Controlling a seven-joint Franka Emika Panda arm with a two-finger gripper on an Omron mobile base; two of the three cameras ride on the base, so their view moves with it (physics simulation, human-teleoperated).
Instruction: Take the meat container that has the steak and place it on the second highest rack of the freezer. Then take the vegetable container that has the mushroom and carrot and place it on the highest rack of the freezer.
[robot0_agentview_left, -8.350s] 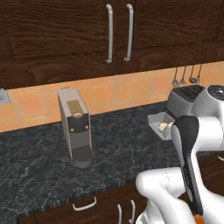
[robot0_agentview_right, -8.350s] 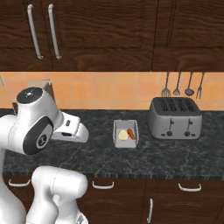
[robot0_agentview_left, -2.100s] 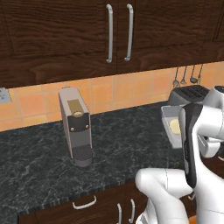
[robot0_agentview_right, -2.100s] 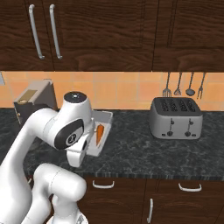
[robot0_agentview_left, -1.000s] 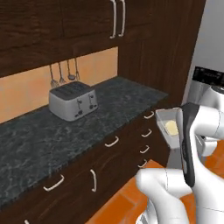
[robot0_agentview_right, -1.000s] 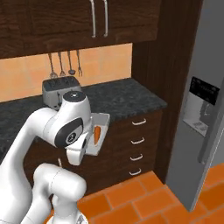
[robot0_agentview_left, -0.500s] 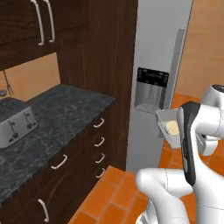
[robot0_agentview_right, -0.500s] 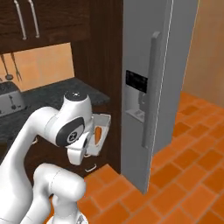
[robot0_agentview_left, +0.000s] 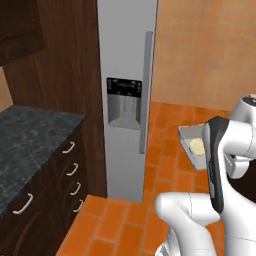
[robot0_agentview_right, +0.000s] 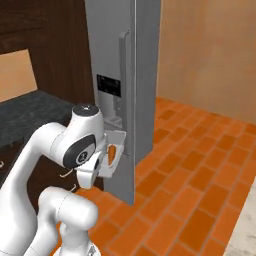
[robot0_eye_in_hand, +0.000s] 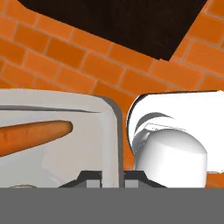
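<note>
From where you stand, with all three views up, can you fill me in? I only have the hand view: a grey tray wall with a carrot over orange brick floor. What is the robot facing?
Observer: A tall grey freezer, its door open, bar handle toward the robot.
Operator: Anything else in the tray?
Observer: Yes, the left base view shows a pale mushroom lying in the tray.
Operator: Is the tray level?
Observer: Yes, about level. In the right base view the tray is held about level beside the arm, the carrot lying in it, with the gripper shut on the tray's wall.
</note>
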